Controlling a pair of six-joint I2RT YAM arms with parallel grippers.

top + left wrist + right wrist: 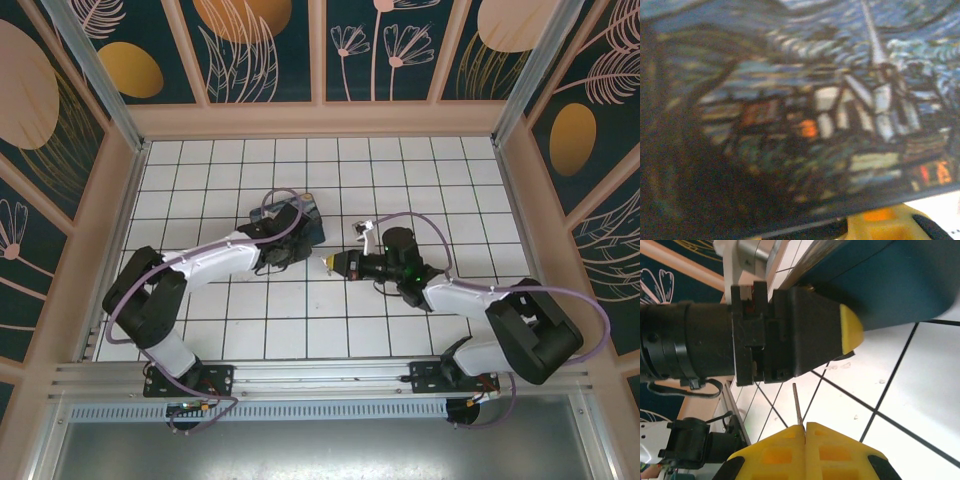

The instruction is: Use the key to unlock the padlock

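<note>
The key [797,402] is a thin metal shaft that sticks out from between the yellow pads of my right gripper [805,426], which is shut on it. In the top view the right gripper [331,264] points left at mid-table. The key's tip ends just short of the left gripper's black, yellow-tipped finger [850,335]. My left gripper [292,243] is closed on the padlock at the edge of the blue starry-night painted box [314,222]. The box's painted face [830,100] sits close against the left wrist camera, with one yellow finger [880,225] at its lower edge. The padlock is mostly hidden.
The white tiled floor [300,330] is walled by tan frames and dark floral panels [270,50]. A purple cable [420,222] loops over the right arm. Bare tiles lie in front of and behind both grippers.
</note>
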